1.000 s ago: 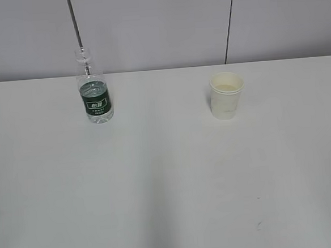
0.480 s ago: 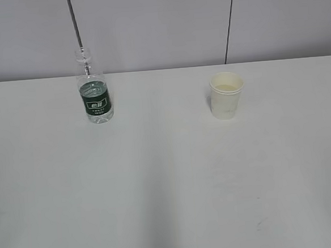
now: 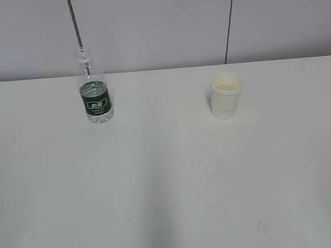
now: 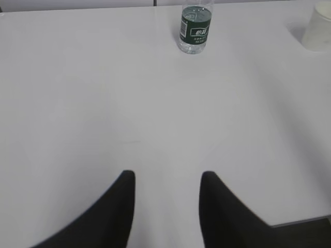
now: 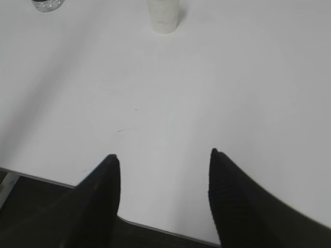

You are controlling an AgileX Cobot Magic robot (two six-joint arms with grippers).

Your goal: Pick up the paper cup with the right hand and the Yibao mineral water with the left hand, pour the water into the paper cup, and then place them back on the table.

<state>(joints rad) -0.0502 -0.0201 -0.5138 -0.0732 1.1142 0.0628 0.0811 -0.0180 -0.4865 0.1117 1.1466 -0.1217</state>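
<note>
The Yibao mineral water [image 3: 95, 97], a small clear bottle with no cap and a dark green label, stands upright on the left of the white bench [image 3: 169, 180] with some water inside, and the paper cup [image 3: 226, 95] stands well apart on the right with its cream inside showing. The bench is flat, plain and smooth, with a grey wall [image 3: 158, 22] behind it. The left tool [image 4: 166, 178] and the right tool [image 5: 163, 160] both hang over the near edge with black fingers spread apart, holding nothing, the right one wider.
</note>
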